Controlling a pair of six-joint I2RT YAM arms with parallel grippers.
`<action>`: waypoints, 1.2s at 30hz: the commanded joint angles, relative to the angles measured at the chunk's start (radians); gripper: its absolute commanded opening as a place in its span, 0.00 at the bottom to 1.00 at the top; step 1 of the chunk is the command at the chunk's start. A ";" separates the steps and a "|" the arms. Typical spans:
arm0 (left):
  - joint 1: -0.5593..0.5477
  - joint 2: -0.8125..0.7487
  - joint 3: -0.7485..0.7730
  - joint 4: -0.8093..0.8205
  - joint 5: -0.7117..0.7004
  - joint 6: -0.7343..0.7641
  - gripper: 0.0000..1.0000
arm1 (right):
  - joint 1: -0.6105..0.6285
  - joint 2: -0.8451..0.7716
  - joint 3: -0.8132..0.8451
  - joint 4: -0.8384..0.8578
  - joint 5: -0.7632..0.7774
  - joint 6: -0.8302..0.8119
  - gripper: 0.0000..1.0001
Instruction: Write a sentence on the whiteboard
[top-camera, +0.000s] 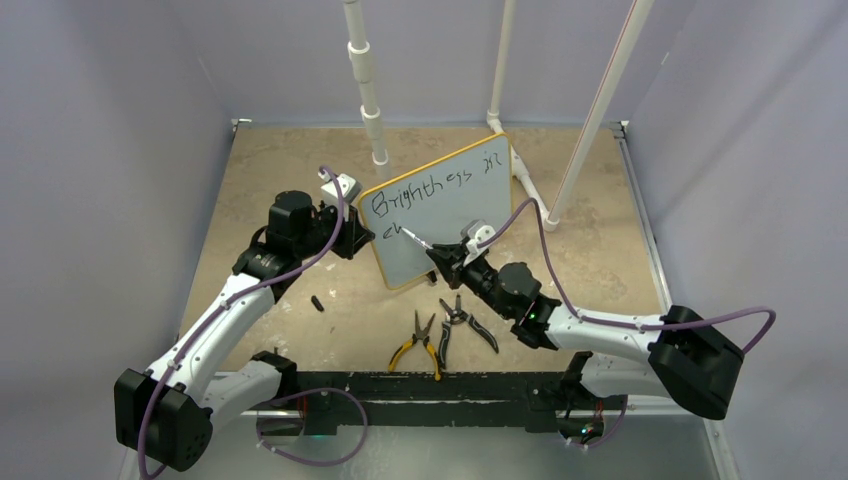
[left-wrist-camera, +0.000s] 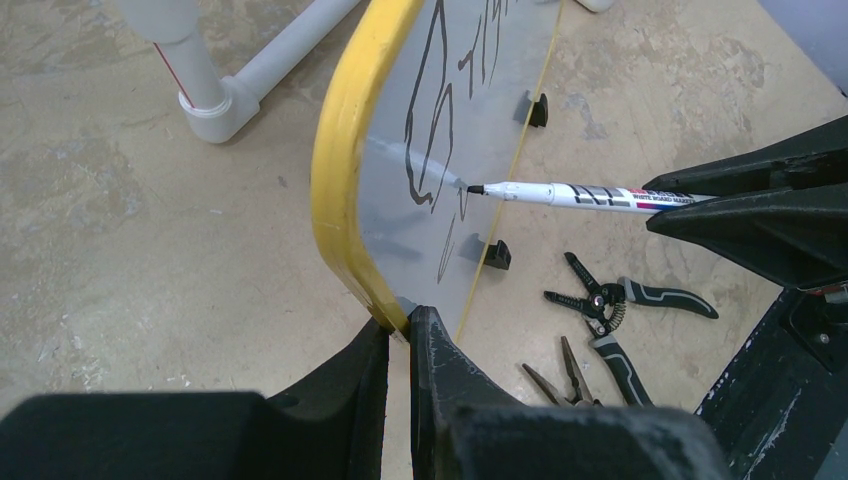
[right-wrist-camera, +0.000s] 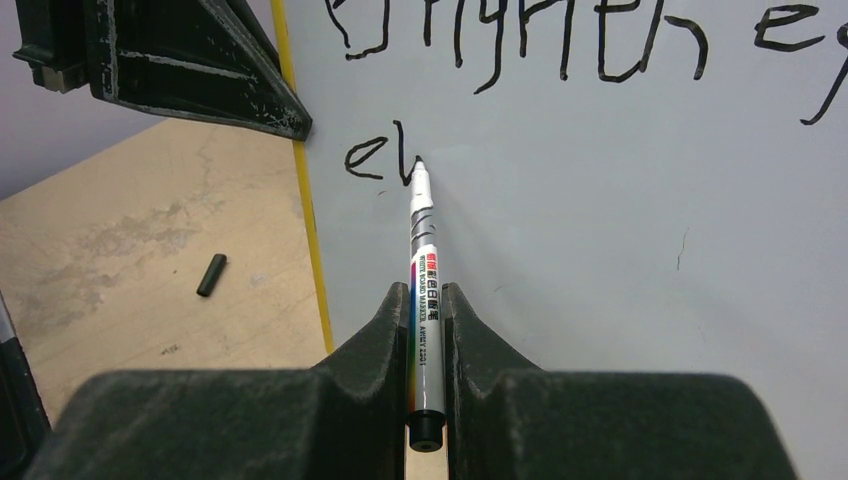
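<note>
The whiteboard (top-camera: 450, 205) with a yellow rim lies tilted in the middle of the table. Its black script (top-camera: 430, 190) reads roughly "Brightness in" on the first line, and a second line has "ev" begun (right-wrist-camera: 375, 160). My left gripper (top-camera: 358, 238) is shut on the board's left rim (left-wrist-camera: 345, 150), its jaws pinching the yellow edge (left-wrist-camera: 398, 318). My right gripper (top-camera: 447, 257) is shut on a white marker (right-wrist-camera: 424, 300), whose tip (right-wrist-camera: 418, 165) touches the board at the end of the second-line letters. The marker also shows in the left wrist view (left-wrist-camera: 590, 196).
Yellow-handled pliers (top-camera: 420, 340) and black-handled wire strippers (top-camera: 465, 320) lie near the board's front edge. A black marker cap (top-camera: 317, 303) lies left of them. White PVC pipes (top-camera: 370, 100) stand behind the board, with a slanted one (top-camera: 600, 110) at the right.
</note>
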 joint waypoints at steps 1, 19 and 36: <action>0.002 -0.026 -0.010 0.015 0.012 0.027 0.00 | -0.004 0.004 0.053 0.057 0.050 -0.030 0.00; 0.002 -0.026 -0.012 0.015 0.013 0.026 0.00 | -0.004 -0.086 -0.011 0.024 0.037 -0.027 0.00; 0.002 -0.025 -0.012 0.017 0.012 0.025 0.00 | -0.004 -0.017 0.017 -0.024 0.067 -0.017 0.00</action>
